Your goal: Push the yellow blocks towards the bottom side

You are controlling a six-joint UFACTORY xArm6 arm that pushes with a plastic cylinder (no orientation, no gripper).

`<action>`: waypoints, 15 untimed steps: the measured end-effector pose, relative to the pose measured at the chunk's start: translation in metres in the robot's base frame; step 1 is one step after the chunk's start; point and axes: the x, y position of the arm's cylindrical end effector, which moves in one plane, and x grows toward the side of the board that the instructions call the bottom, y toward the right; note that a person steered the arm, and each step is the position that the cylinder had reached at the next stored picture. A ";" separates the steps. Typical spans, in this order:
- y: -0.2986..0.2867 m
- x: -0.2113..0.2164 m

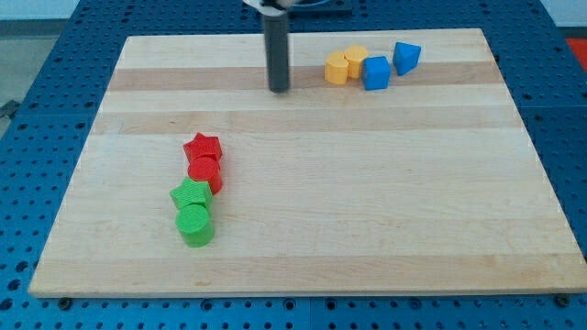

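Just left of 2 yellow blocks (345, 64), my tip (279, 90), no jaws; blue cube (376, 72) touching their right.

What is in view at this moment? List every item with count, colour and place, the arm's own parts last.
wooden board: 1, pale wood, fills most of the view, on a blue perforated base.
yellow blocks: 2, yellow, touching, near the view's top, right of centre.
blue cube: 1, blue, against the yellow pair's right.
blue wedge-like block: 1, blue, right of the cube.
red star block: 1, red, left of centre.
red block: 1, red, just below the star.
green blocks: 2, green, below the red ones.
my tip: 1, dark rod, left of the yellow blocks, apart.
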 end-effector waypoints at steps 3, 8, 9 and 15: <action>0.111 -0.082; 0.072 -0.023; 0.074 -0.044; 0.098 -0.026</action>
